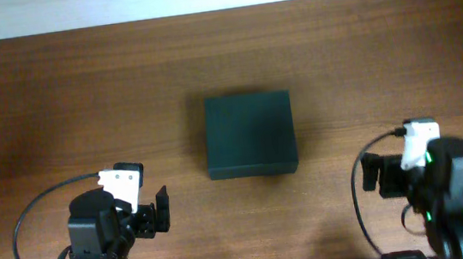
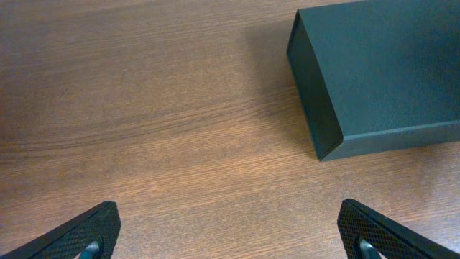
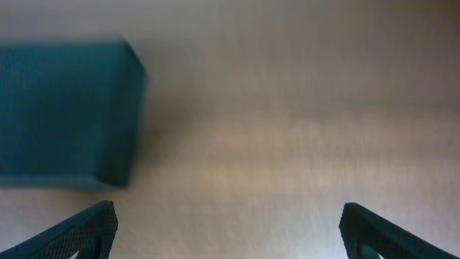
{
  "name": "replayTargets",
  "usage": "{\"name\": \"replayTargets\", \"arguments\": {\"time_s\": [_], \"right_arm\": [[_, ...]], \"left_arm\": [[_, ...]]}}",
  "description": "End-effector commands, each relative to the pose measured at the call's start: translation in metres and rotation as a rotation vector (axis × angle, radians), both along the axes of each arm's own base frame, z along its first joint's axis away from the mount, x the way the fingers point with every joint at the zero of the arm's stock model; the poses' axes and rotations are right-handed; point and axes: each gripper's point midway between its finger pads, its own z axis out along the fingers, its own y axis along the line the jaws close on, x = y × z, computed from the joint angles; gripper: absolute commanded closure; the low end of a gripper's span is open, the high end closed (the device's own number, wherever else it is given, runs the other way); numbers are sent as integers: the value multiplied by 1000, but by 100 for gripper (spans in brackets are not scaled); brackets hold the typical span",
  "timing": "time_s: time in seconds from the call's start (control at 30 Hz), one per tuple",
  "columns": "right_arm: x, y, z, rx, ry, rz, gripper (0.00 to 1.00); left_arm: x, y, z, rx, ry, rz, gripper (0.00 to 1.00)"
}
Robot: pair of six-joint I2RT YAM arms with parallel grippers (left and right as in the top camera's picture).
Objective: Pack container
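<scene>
The dark green container (image 1: 249, 134) sits shut in the middle of the wooden table. It shows at the upper right of the left wrist view (image 2: 381, 72) and, blurred, at the upper left of the right wrist view (image 3: 65, 115). My left gripper (image 1: 156, 213) is open and empty, near the front edge, left of the container; its fingertips frame bare wood (image 2: 230, 230). My right gripper (image 1: 377, 174) is open and empty, right of the container, also over bare wood (image 3: 228, 230).
The table's far edge (image 1: 219, 10) meets a pale wall. Black cables (image 1: 30, 220) loop beside each arm base near the front edge.
</scene>
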Motion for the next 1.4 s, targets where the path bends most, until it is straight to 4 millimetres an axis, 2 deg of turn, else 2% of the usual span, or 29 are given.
{"name": "replayTargets", "arguments": {"time_s": [0.0, 0.1, 0.3, 0.43, 0.63, 0.77, 1.37], "right_arm": [[-18, 9, 26, 5, -204, 37, 1], [-18, 10, 23, 12, -369, 44, 1], [16, 12, 27, 10, -680, 46, 1], [23, 3, 17, -5, -788, -8, 1], [28, -2, -20, -73, -707, -9, 1], [24, -2, -62, -75, -536, -3, 1], [24, -2, -60, -71, -542, -4, 1]], "left_arm": [[-1, 2, -4, 0, 5, 14, 1], [-1, 2, -4, 0, 5, 14, 1], [-1, 2, -4, 0, 5, 14, 1], [-1, 2, -4, 0, 5, 14, 1], [-1, 2, -4, 0, 5, 14, 1], [-1, 2, -4, 0, 5, 14, 1], [-1, 2, -4, 0, 5, 14, 1]]}}
